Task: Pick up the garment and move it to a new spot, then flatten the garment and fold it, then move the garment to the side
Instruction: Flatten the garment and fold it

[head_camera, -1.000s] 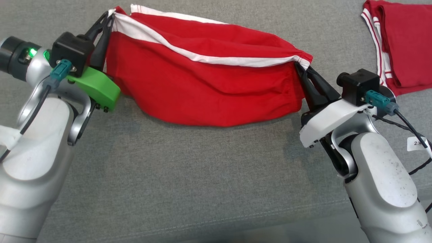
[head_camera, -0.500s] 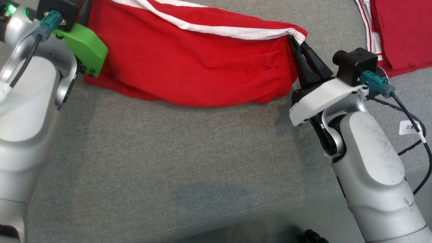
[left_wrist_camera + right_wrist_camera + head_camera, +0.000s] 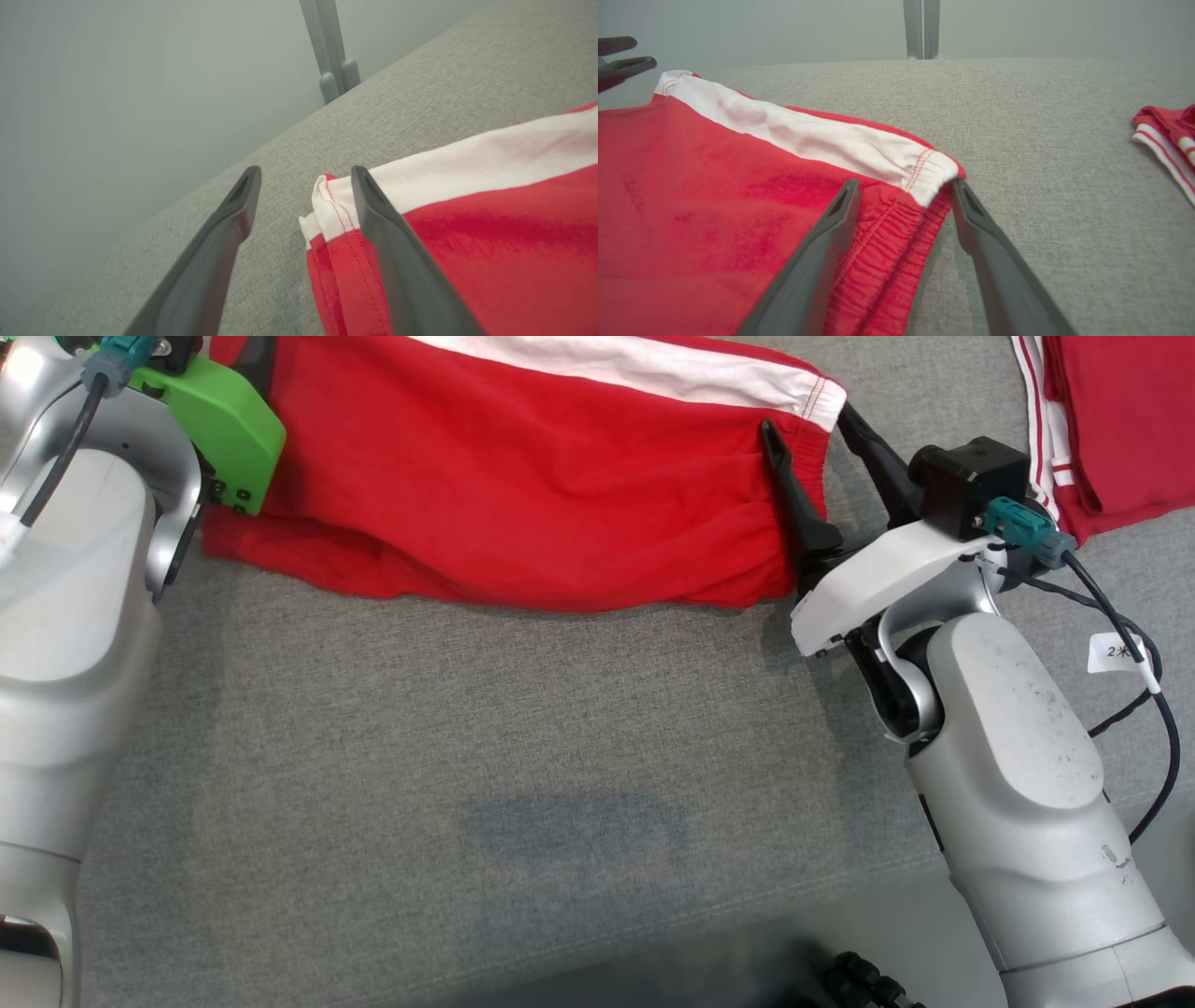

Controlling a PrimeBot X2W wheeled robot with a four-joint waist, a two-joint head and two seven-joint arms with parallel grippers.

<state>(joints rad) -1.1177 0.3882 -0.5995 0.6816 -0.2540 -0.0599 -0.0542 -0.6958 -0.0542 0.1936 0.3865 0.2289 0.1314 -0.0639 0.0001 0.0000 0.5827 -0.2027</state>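
Note:
The garment [image 3: 523, 476] is red with a white band along its far edge and lies spread on the grey fabric surface [image 3: 560, 728]. My right gripper [image 3: 808, 420] stands open at the garment's right corner, one finger resting over the red cloth and the other beside it. In the right wrist view that gathered corner [image 3: 924, 177] lies between the spread fingers of the right gripper [image 3: 906, 186]. My left gripper [image 3: 306, 175] is open at the left corner [image 3: 331, 205], which lies loose next to the right finger. The cloth [image 3: 490, 233] rests on the surface.
A second red garment with white stripes [image 3: 1120, 420] lies folded at the far right, also seen as a red edge [image 3: 1164, 135]. A grey post [image 3: 334, 46] rises behind the surface's far edge. A cable with a white tag [image 3: 1116, 649] hangs off my right arm.
Both grippers have gone from shut to open and let go of the garment's corners. The garment has settled flat on the surface. The head camera has tilted, shifting the picture upward.

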